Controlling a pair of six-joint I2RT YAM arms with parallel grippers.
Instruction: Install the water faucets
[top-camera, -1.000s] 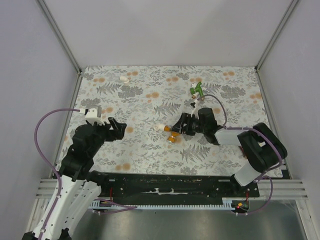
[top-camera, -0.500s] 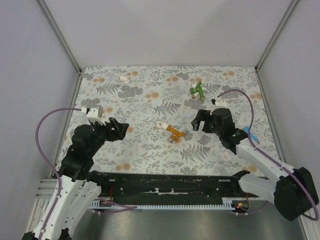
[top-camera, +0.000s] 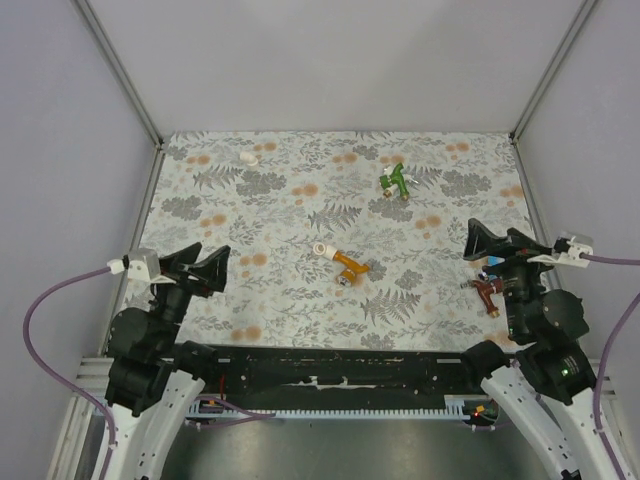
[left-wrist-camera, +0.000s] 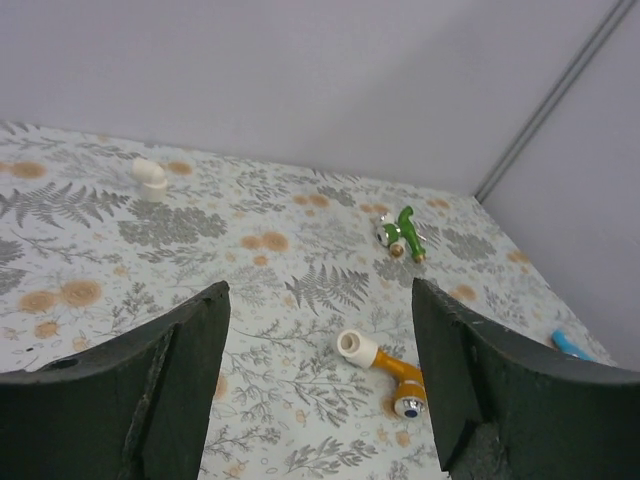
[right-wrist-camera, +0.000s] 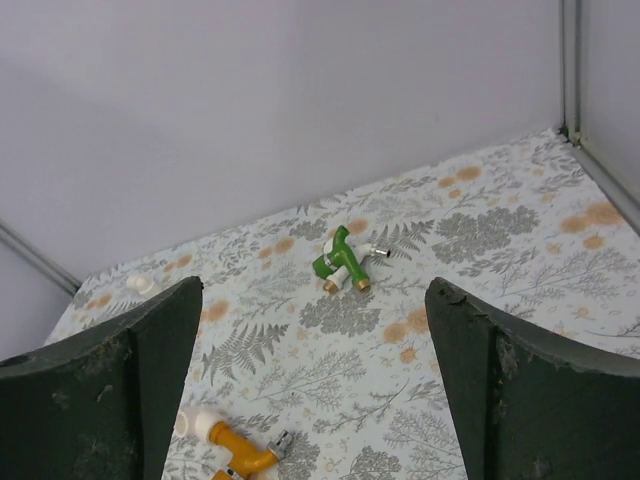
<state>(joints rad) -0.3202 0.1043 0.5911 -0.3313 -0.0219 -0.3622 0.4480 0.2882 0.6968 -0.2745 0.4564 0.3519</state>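
Note:
The orange faucet (top-camera: 346, 267), with a white fitting on one end, lies on the floral table top near the middle; it also shows in the left wrist view (left-wrist-camera: 392, 369) and the right wrist view (right-wrist-camera: 240, 448). The green faucet (top-camera: 396, 181) lies further back right, with a white piece joined to it (right-wrist-camera: 342, 262). The dark red faucet (top-camera: 487, 290) and a blue one (top-camera: 484, 263) lie under my right gripper. My left gripper (top-camera: 203, 259) is open and empty at the near left. My right gripper (top-camera: 497, 243) is open and empty at the near right.
A small separate white fitting (top-camera: 249, 157) lies at the back left; it also shows in the left wrist view (left-wrist-camera: 150, 173). Grey walls with metal posts close in the table (top-camera: 300, 215) at the back and both sides. A black rail runs along the near edge.
My right gripper has let go of the orange faucet and drawn back to the near right. My left gripper has also pulled back toward its base. The orange faucet now lies free.

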